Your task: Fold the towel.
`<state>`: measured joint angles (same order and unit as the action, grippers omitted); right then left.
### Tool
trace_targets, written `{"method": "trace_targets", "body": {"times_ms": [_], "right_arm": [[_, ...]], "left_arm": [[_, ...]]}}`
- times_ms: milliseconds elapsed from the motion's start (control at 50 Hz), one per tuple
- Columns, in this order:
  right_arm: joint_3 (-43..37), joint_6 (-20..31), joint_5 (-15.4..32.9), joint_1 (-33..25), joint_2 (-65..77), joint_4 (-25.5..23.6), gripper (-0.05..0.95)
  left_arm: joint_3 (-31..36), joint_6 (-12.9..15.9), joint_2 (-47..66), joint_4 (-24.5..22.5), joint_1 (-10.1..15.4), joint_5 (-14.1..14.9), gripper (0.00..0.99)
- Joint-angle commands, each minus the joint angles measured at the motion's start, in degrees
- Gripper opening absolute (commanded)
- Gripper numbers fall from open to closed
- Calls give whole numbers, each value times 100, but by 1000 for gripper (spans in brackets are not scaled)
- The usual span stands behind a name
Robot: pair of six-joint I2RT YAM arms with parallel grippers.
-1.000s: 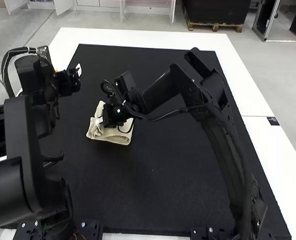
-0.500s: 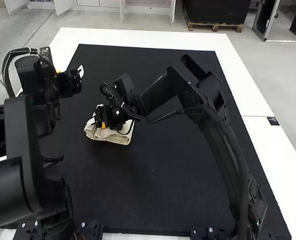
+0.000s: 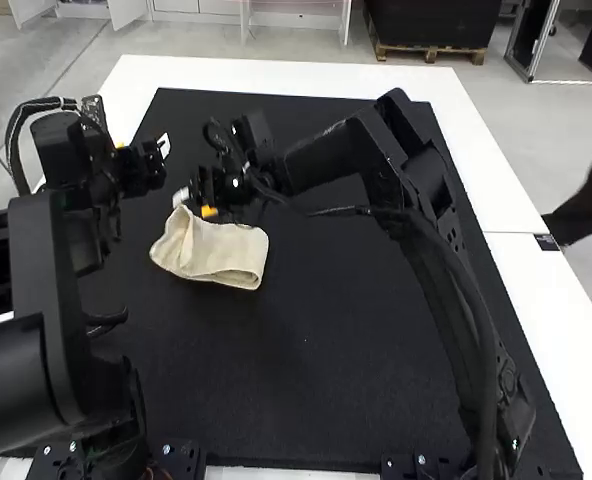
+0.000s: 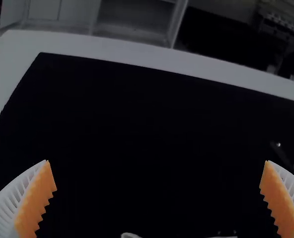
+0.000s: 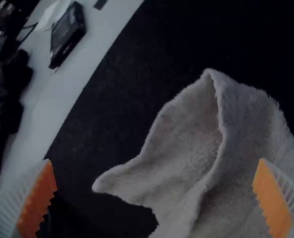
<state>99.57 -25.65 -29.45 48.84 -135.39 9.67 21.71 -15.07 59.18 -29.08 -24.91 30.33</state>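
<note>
Towel (image 3: 221, 250), folded over and a little rumpled, lay on the black mat (image 3: 326, 330) toward the left, its long axis running side to side and slanting slightly nearer the arm bases at the right end. I saw a loose flap at its left end, with a corner pointing away from the bases. Right by that corner was the right gripper (image 3: 194, 205), jaws wide apart — in its wrist view the cloth spread partly between them, though whether they touched it I couldn't tell. Beyond the towel, well apart from it, the left gripper (image 3: 163, 146) had its jaws wide apart too.
</note>
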Motion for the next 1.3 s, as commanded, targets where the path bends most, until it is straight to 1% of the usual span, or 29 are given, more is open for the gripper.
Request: {"method": "trace_targets", "body": {"times_ms": [0,100,180,240,280,300,360,380,460,500,540,560,580,620,680,720,760,800,820,860,920,940,980,1020,1080,1140,1180,1260,1280], "right_arm": [[528,-45,-105,-59,400,-141,915],[915,-19,-96,-164,417,-361,915],[1188,34,-69,-322,452,-624,915],[1275,78,1,-481,558,-932,915],[1275,289,150,-577,690,-1328,915],[1240,491,344,-639,830,-1547,915],[889,517,599,-762,1199,-1547,915],[687,517,757,-797,1331,-1433,915],[-227,508,1513,-982,2105,-660,915],[-834,526,1987,-1113,2571,-115,915],[-1335,579,2550,-1175,2957,448,915],[-1590,614,2822,-1219,3159,676,915],[-1827,675,2963,-1272,3353,835,915],[-2372,790,3095,-1360,3854,1072,915],[-3093,957,3727,-1439,4566,1283,915],[-3523,1141,3912,-1491,5023,1547,915],[-3998,1352,4246,-1562,5524,1854,915],[-4350,1405,4360,-1623,5946,2021,915],[-4516,1422,4369,-1667,6139,2083,915],[-4824,1510,4448,-1764,6526,2127,915],[-5237,1923,4633,-1896,7000,2127,915],[-5413,2082,4668,-1940,7176,2179,915],[-5677,2240,4703,-2010,7431,2276,915],[-5932,2310,4712,-2071,7712,2346,915],[-6239,2477,4721,-2151,8055,2364,915],[-6556,2679,4721,-2247,8363,2434,915],[-6810,2785,4721,-2309,8626,2566,915],[-7294,3022,4677,-2414,9145,2689,915],[-7408,3075,4677,-2432,9277,2733,915]], "left_arm": [[-53,48,-205,-19,-49,123,970],[-53,101,-222,16,-49,123,970],[-71,154,-240,16,-58,123,970],[-88,215,-249,-27,-58,114,970],[-97,224,-249,-71,-41,96,970],[-97,224,-249,-98,-41,87,970],[-88,215,-249,-177,-32,87,970],[-88,215,-249,-186,-32,79,970],[-97,233,-275,-309,-14,17,970],[-115,312,-302,-344,-5,-97,970],[-141,400,-337,-414,12,-123,970],[-159,400,-354,-476,38,-132,970],[-185,400,-389,-599,74,-141,970],[-238,400,-433,-801,161,-220,970],[-352,400,-530,-1232,381,-519,970],[-431,408,-600,-1522,566,-704,970],[-528,435,-706,-1715,759,-844,970],[-616,444,-855,-1829,926,-1064,970],[-660,452,-917,-1856,1014,-1125,970],[-783,514,-1093,-1908,1199,-1319,970],[-932,567,-1347,-2031,1418,-1574,970],[-976,567,-1418,-2067,1480,-1626,970],[-1082,549,-1637,-2128,1638,-1706,970],[-1152,549,-1831,-2102,1770,-1881,970],[-1284,549,-2165,-2067,1963,-1987,970],[-1442,558,-2534,-1996,2121,-2224,970],[-1574,611,-2842,-1935,2209,-2286,970],[-1881,874,-3554,-1926,2315,-2330,970],[-1969,901,-3738,-1926,2324,-2330,970]]}}
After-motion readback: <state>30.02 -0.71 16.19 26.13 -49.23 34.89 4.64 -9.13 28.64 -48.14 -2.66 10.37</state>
